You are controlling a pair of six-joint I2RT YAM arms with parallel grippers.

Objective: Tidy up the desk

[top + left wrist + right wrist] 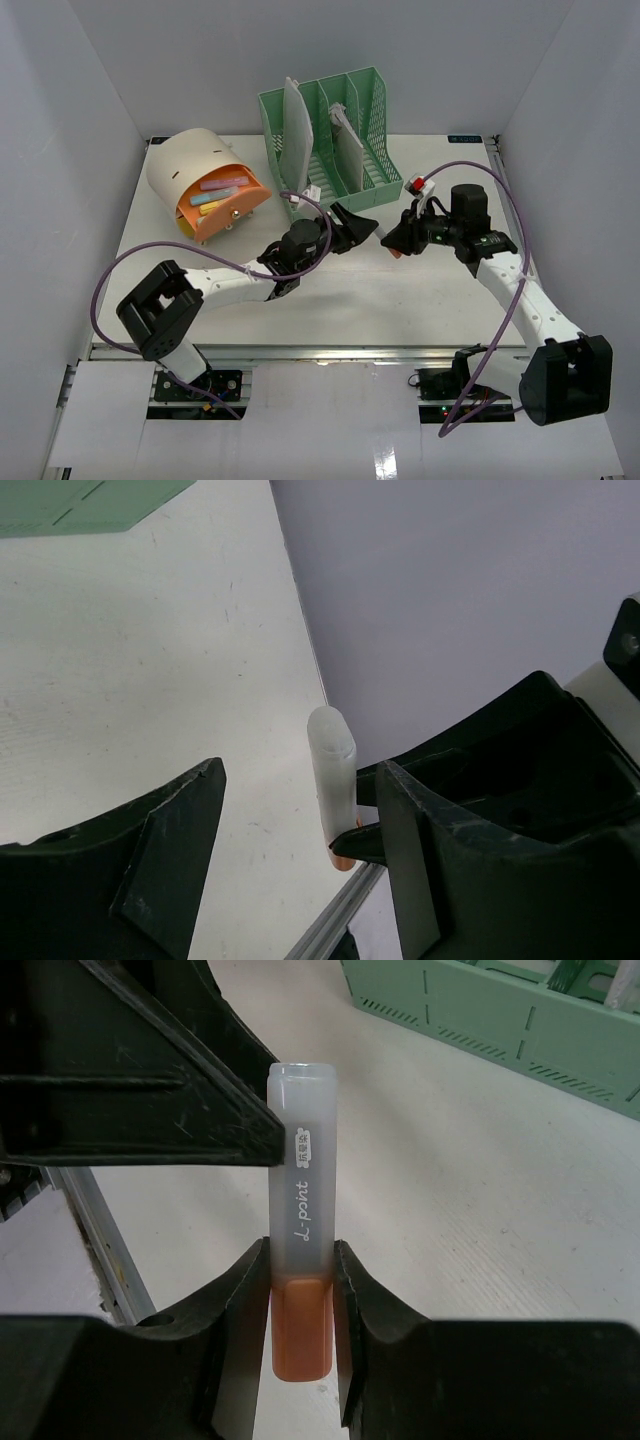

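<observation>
Arm bases nearest, at front rail of white counter; green rack at back.
Left wrist: left pincer apart, marker between its fingers.
Right wrist: right pincer clamped on marker near orange end.

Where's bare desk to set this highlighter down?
Free: the desk strip just behind the front rail, and the back right corner beside the green file rack. Crowded: back left around the orange pen case, and mid-desk where the left pincer and right pincer meet.
</observation>
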